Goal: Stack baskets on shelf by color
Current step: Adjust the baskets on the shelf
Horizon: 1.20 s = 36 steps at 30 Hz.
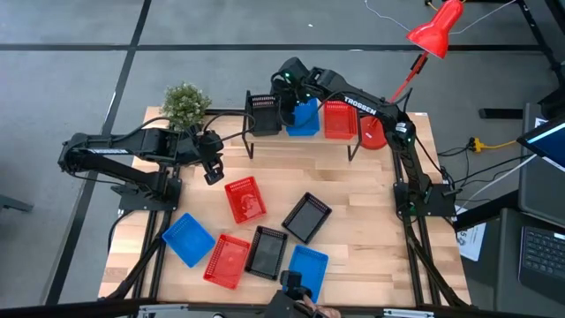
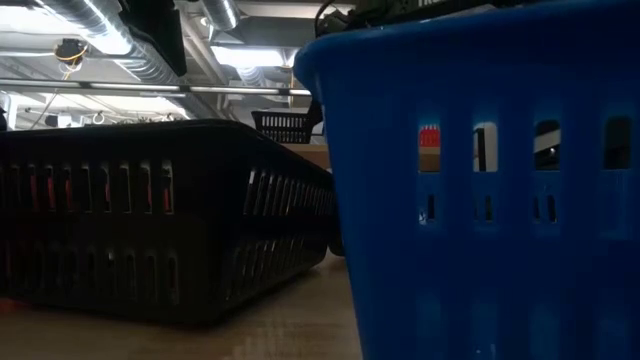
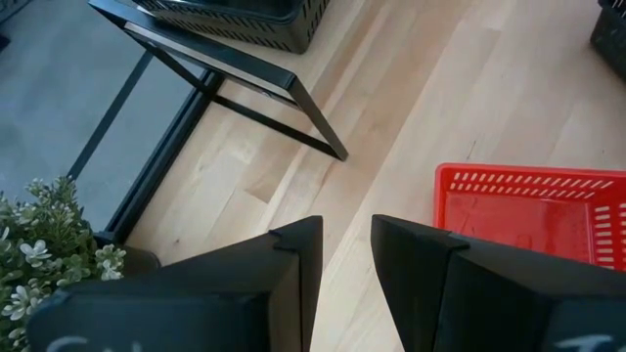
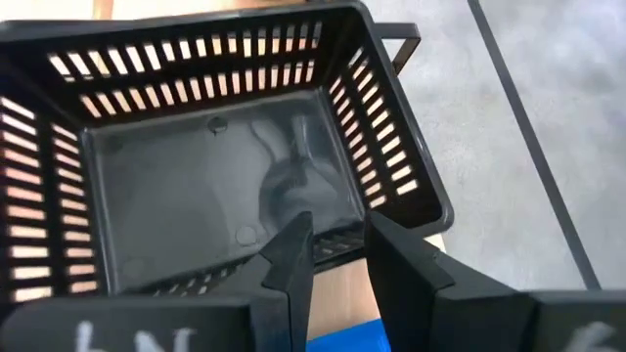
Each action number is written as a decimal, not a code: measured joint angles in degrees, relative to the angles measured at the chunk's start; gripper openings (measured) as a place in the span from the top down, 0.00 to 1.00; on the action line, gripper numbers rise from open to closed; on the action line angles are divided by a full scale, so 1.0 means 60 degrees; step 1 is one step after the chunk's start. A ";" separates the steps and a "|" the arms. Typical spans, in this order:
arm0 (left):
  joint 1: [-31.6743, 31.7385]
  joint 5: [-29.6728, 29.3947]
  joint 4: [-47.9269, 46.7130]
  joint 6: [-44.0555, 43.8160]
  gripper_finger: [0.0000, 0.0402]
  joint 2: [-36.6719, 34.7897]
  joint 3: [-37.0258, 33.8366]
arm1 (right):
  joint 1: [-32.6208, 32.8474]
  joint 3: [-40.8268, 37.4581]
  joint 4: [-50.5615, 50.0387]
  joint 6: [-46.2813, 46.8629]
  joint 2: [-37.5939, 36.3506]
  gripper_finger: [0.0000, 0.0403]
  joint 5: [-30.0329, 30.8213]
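Right gripper [image 4: 337, 259], slightly parted and empty, hovers over shelf's [image 1: 265, 140] black basket [image 4: 225, 147]; may clip its rim. Left gripper [image 3: 344, 264] likewise empty.

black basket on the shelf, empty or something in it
Empty: the right wrist view looks straight into the black basket and shows only its bare floor.

Even overhead light, low view dim, backlit, blurred close-up
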 joint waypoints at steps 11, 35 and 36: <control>0.0000 0.0000 0.0000 -0.0018 0.79 0.0002 0.0000 | 0.0045 0.0000 -0.0315 0.0543 -0.0004 0.76 0.0023; 0.0000 0.0000 0.0003 -0.0055 0.79 0.0004 0.0000 | 0.0594 0.0263 -0.0466 0.0437 -0.0073 0.76 0.1567; 0.0000 0.0000 0.0004 -0.0055 0.79 0.0004 -0.0001 | 0.0594 0.0396 -0.0481 0.0404 -0.0073 0.76 0.1590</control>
